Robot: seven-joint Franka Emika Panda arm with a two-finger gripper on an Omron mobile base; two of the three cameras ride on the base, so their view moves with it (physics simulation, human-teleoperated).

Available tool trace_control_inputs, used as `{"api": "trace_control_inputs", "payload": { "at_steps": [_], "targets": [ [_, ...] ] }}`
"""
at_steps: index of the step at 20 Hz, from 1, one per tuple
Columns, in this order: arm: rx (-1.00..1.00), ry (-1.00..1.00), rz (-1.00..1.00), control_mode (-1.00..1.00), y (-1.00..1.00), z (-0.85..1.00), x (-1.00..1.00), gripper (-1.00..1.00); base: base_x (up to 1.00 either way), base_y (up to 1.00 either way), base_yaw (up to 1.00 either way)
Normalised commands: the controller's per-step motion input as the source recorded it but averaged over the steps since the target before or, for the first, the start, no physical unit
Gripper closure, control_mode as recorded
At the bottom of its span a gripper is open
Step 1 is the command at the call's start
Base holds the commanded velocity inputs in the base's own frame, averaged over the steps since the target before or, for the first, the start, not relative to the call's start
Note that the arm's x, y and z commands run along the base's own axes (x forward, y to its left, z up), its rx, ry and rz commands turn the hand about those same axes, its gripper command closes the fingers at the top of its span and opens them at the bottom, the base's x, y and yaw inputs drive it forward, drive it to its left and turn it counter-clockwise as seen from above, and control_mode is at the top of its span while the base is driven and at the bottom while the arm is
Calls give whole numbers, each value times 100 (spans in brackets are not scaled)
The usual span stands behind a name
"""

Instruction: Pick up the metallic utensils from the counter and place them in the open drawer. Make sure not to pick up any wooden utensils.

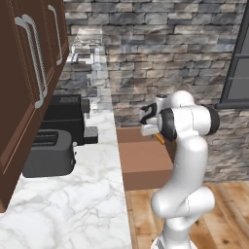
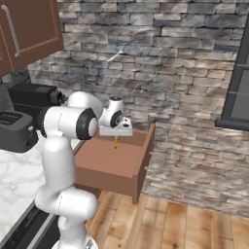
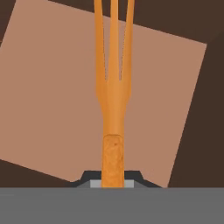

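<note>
Gripper [image 2: 115, 137] hangs over the open drawer [image 2: 114, 168], jaws closed tight on the orange-handled utensil [image 3: 113, 109]. In the hand view the utensil runs from 6 o'clock, where its rough orange handle is pinched between the fingertips, straight up to 12 o'clock, ending in three slim prongs; it looks like a fork, and all of it reads orange here. Behind the prongs lies the drawer's flat reddish-brown bottom, bare where it can be seen, turned at a slant because the hand is rolled.

From the right base view the utensil points down from the gripper as a short orange stub, its tip above the drawer floor toward the back of the box and apparently not touching it. From the left base view the drawer [image 1: 143, 163] juts out at about 3 o'clock from the marble worktop [image 1: 63, 204] with the toaster [image 1: 48, 153], and the hand sits over its far end.

Judging by this, the carry is done and the placing step is in hand. Next move calls for parting the fingers, perhaps after lowering a little, so the fork drops flat inside the low sides.
</note>
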Motion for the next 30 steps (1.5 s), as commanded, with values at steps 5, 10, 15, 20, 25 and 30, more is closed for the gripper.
{"api": "trace_control_inputs", "payload": {
  "at_steps": [5, 10, 15, 20, 25, 30],
  "targets": [
    [0, 4, 6, -100, 0, -49, 38, 100, 0, 0, 0],
    [0, -1, 5, -100, 0, -61, 9, 100, 0, 0, 0],
    [0, -20, 1, -100, 0, -27, -8, 100, 0, 0, 0],
    [0, -17, 0, -100, 0, -7, 0, 100, 0, 0, 0],
    [0, -11, 0, -100, 0, -13, -2, 100, 0, 0, 0],
    [0, -2, 0, -100, 0, -15, 0, 100, 0, 0, 0]
  ]
}}
